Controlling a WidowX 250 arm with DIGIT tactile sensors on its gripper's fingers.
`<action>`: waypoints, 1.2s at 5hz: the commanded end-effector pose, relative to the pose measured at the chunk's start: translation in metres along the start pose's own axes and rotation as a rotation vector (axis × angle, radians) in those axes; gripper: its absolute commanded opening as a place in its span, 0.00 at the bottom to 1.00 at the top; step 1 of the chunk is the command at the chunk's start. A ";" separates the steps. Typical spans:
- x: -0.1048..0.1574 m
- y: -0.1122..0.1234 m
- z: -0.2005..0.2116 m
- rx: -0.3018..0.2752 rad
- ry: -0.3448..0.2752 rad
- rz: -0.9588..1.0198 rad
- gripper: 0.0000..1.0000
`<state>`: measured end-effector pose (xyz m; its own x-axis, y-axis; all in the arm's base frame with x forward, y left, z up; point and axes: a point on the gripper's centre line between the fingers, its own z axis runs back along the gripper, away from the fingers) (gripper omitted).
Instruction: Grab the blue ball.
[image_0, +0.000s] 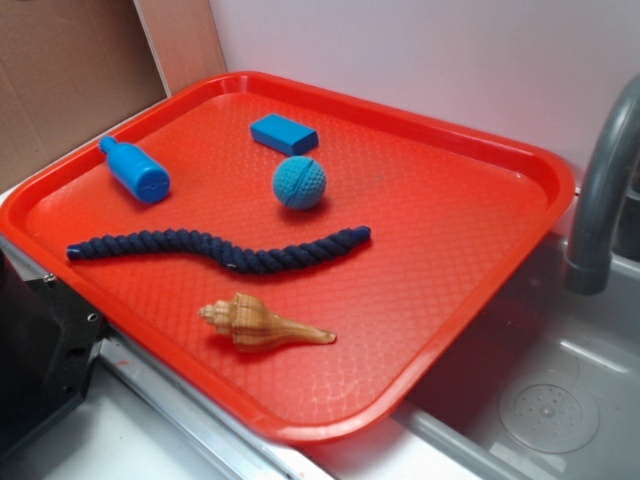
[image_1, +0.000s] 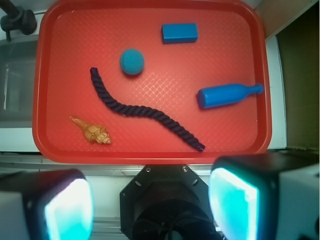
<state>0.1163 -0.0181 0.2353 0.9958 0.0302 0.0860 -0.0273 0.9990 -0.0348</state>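
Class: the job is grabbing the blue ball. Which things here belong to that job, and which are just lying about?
Job: blue ball, tool.

Lying about: blue bottle toy, blue block, dark rope, seashell, all on the red tray.

A red tray with a waffled floor fills the scene out ahead of the claw, seen from high above in the wrist view. On it, a dark navy rope snakes across the middle, one end ahead and left of the claw, the other nearer and slightly right. Further out sits a flat blue rectangular block. Off to the right lies a blue bottle-shaped toy on its side, neck pointing right. Nearer and to the left rests a tan spiral seashell. Beyond the tray's left edge, a grey faucet rises over a metal sink.
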 end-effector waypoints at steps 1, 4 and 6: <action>0.000 0.000 0.000 0.000 0.000 0.000 1.00; 0.027 -0.003 -0.035 -0.039 0.017 0.530 1.00; 0.067 -0.012 -0.082 -0.073 -0.104 0.781 1.00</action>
<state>0.1861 -0.0322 0.1527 0.6767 0.7309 0.0882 -0.7130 0.6805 -0.1688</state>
